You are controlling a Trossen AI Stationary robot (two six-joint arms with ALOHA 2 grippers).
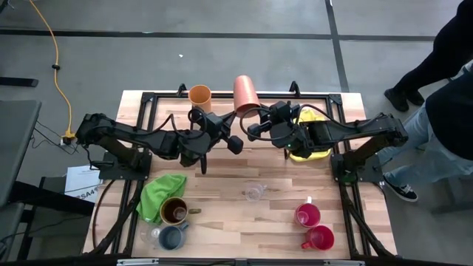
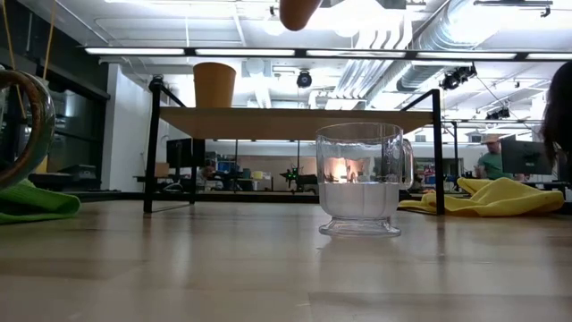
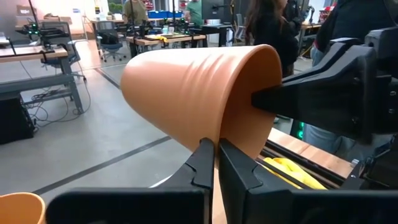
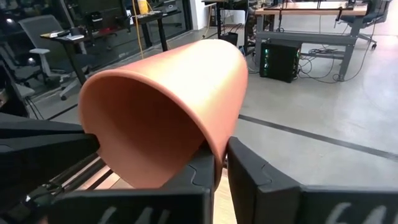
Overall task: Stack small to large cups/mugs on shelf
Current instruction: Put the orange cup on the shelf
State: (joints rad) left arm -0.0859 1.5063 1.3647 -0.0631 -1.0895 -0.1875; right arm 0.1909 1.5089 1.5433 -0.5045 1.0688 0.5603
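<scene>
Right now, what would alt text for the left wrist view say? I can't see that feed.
A salmon cup lies tilted on its side in mid-air, its rim pinched by both grippers: the left gripper from below and the right gripper from the side. A yellow-orange cup shows at one corner, a yellow cloth beyond, and people at workbenches in the room behind.

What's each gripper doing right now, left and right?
Left gripper: closed on the rim of the salmon cup.
Right gripper: closed on the same cup's rim.

Cup [image 1: 200, 94] on shelf [image 1: 162, 98]
</scene>
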